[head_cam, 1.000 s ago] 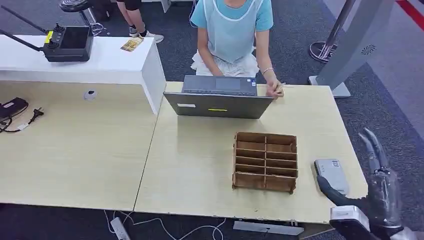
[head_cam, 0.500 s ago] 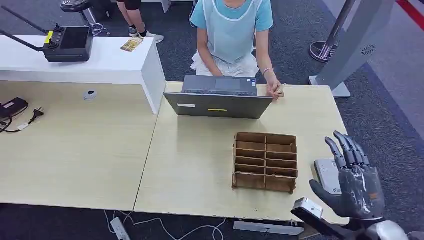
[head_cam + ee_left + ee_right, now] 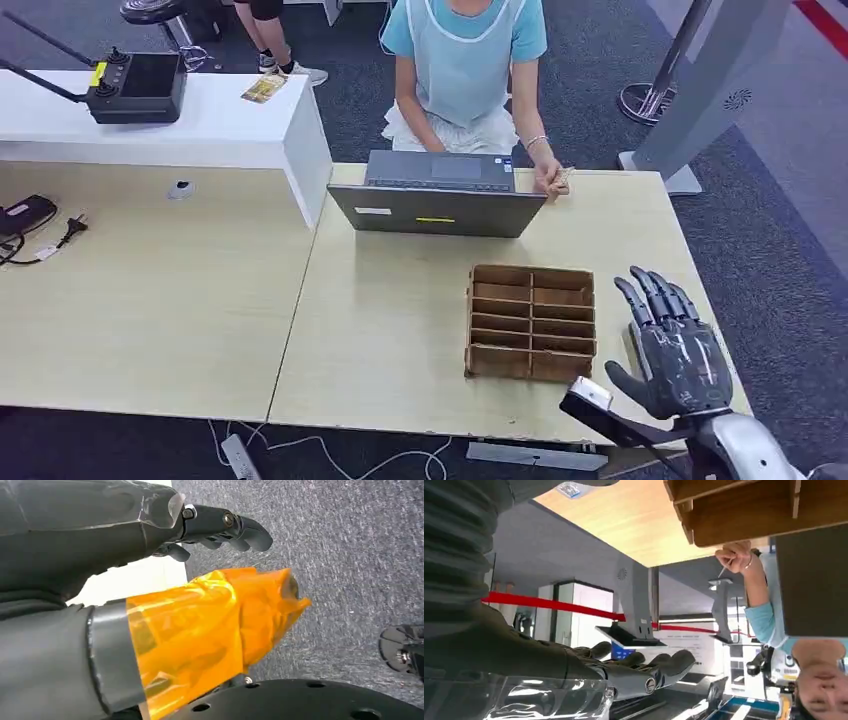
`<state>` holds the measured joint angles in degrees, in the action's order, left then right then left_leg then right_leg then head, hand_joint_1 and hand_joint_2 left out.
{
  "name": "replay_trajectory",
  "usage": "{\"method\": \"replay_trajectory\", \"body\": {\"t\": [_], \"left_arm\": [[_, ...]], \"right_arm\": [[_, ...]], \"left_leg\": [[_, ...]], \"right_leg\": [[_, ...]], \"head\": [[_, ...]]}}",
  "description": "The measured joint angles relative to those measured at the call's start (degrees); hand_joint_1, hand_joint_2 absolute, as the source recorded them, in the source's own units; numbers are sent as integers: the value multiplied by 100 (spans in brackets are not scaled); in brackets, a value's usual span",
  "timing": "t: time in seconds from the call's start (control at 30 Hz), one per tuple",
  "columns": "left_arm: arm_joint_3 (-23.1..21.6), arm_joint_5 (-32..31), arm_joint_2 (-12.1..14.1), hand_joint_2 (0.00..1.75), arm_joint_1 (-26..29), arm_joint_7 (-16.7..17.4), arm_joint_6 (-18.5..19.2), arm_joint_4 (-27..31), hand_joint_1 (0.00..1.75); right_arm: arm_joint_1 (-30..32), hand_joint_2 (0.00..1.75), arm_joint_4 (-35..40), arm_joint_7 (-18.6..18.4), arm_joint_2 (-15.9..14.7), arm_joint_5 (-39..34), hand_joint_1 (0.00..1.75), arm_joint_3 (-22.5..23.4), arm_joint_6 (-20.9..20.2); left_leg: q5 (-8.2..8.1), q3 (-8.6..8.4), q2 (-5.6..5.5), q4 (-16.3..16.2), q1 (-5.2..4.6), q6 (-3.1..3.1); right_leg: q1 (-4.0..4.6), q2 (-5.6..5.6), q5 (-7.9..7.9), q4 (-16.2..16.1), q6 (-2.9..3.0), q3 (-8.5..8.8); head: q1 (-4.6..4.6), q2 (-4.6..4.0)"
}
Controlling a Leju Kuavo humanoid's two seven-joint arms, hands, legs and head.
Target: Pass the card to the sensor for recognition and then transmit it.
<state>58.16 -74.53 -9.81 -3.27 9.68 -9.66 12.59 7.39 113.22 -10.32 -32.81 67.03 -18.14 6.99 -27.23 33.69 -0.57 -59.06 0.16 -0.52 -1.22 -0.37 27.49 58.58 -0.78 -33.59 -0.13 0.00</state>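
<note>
Card is what you need to find first: no robot hand holds it, and the slots of the wooden organiser [image 3: 531, 322] look empty from the head view. A small yellowish card [image 3: 263, 89] lies on the white counter [image 3: 200, 120], well apart from the robot. The person's hand [image 3: 548, 178] at the far edge of the table [image 3: 400, 320], just beside the laptop [image 3: 437, 195], pinches something thin, and you cannot tell whether that is the card

What changes over the last second is the right hand [image 3: 680, 350]. It swings in from beyond the table's right edge and now hangs over the near right corner, just beside the organiser, covering the spot where the grey sensor lay a second ago. Its fingers are straight and spread, with nothing between them; the right wrist view shows the same bare hand [image 3: 624, 672]. The left hand [image 3: 150, 580] hangs over the carpet, thumb wrapped in orange film, fingers loosely apart and holding nothing

You judge this as an approach with the pickup not yet made: recognition cannot start until a card is in the hand
</note>
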Motion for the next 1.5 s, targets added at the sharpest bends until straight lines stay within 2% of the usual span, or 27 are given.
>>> {"method": "replay_trajectory", "body": {"t": [0.07, 0.13, 0.33, 0.4, 0.43, 0.63, 0.7, 0.73, 0.8, 0.83, 0.9, 0.93, 0.97, 1.13, 1.2, 1.5], "left_arm": [[0, 2, 0, 0, -1, 0, 7, 0, 0], [0, 7, 0, 0, -1, 0, 11, 0, 0], [0, 17, 0, 0, -1, 0, 22, 0, 0], [2, 35, 0, 0, -1, 0, 22, 0, 0], [4, 48, 0, 0, -1, 0, 22, 0, 0], [37, 83, 7, 0, -1, 0, 33, 0, 0], [39, 85, 9, 0, -1, 0, 37, 0, 0], [42, 85, 9, 0, -1, 0, 37, 0, 0], [44, 85, 9, 0, -1, -7, 37, 0, 0], [44, 87, 9, 0, -1, -11, 37, 0, 0], [46, 87, 9, 0, -1, -18, 37, 0, 0], [46, 87, 9, 0, -1, -20, 37, 0, 0], [46, 85, 11, 0, 0, -30, 39, 0, 0], [46, 74, 30, 0, 0, -63, 55, 0, 0], [46, 61, 39, 0, 0, -63, 59, 0, 0], [46, 50, 46, 0, -1, -63, 57, 0, 0]], "right_arm": [[-32, 175, -33, -26, -31, -105, 2, -44, -133], [-64, 175, -65, -28, -65, -192, 10, -106, -233], [-154, 175, -160, -28, -90, -264, 12, -232, -293], [-173, 175, -186, -28, -90, -267, 31, -267, -297], [-183, 175, -199, -31, -90, -273, 47, -284, -301], [-252, 175, -264, -33, -90, -302, 42, -382, -376], [-273, 175, -286, -33, -90, -308, 42, -422, -376], [-280, 175, -295, -33, -90, -321, 49, -437, -378], [-300, 175, -310, -24, -90, -398, 47, -465, -407], [-307, 175, -317, 5, -90, -479, 37, -481, -431], [-313, 175, -317, 35, -96, -605, 37, -515, -498], [-314, 175, -317, 53, -107, -673, 19, -529, -522], [-317, 175, -319, 92, -125, -756, 16, -537, -564], [-332, 175, -323, 393, -223, -1333, 17, -601, -780], [-342, 175, -339, 402, -242, -1351, 24, -631, -793], [-465, 175, -490, 273, -247, -1106, 31, -745, -765]], "left_leg": [[0, 0, 0, 0, 0, 0], [0, 0, 1, 0, 1, 0], [0, 0, 1, 0, 1, 0], [0, 0, 1, 0, 0, 0], [0, 0, 1, 0, 0, 0], [0, 0, 1, 0, 0, 0], [0, 0, 1, 0, 0, 0], [0, 0, 1, 0, 0, 0], [0, 0, 1, 0, 0, 0], [0, 0, 1, 0, 0, 0], [0, 0, 1, 0, 0, 0], [0, 0, 1, 0, 0, 0], [0, 0, 1, 0, 0, 0], [0, 0, 1, 0, 0, 0], [0, 1, 1, 0, 0, 0], [0, 1, 1, 0, 0, 0]], "right_leg": [[0, 1, 0, 0, 0, 0], [1, 1, 0, 0, 0, 0], [1, 1, 0, 0, 0, 0], [0, 1, 0, 0, 0, 0], [0, 1, 0, 0, 0, 0], [0, 1, 0, 0, 0, 0], [0, 1, 0, 0, 0, 0], [0, 1, 0, 0, 0, 0], [0, 1, 0, 0, 0, 0], [1, 1, 0, 0, 0, 0], [0, 1, 0, 0, 0, 0], [0, 1, 0, 0, 0, 0], [0, 1, 0, 0, 0, 0], [0, 0, 0, 0, 0, 0], [0, 1, 0, 0, 0, 0], [0, 1, 0, 0, 0, 0]], "head": [[0, 0], [0, 0], [0, 0], [0, 0], [0, 0], [0, 0], [-2, 0], [0, 0], [0, 0], [0, 0], [0, 0], [0, 0], [0, 0], [0, 0], [0, 0], [0, 0]]}}
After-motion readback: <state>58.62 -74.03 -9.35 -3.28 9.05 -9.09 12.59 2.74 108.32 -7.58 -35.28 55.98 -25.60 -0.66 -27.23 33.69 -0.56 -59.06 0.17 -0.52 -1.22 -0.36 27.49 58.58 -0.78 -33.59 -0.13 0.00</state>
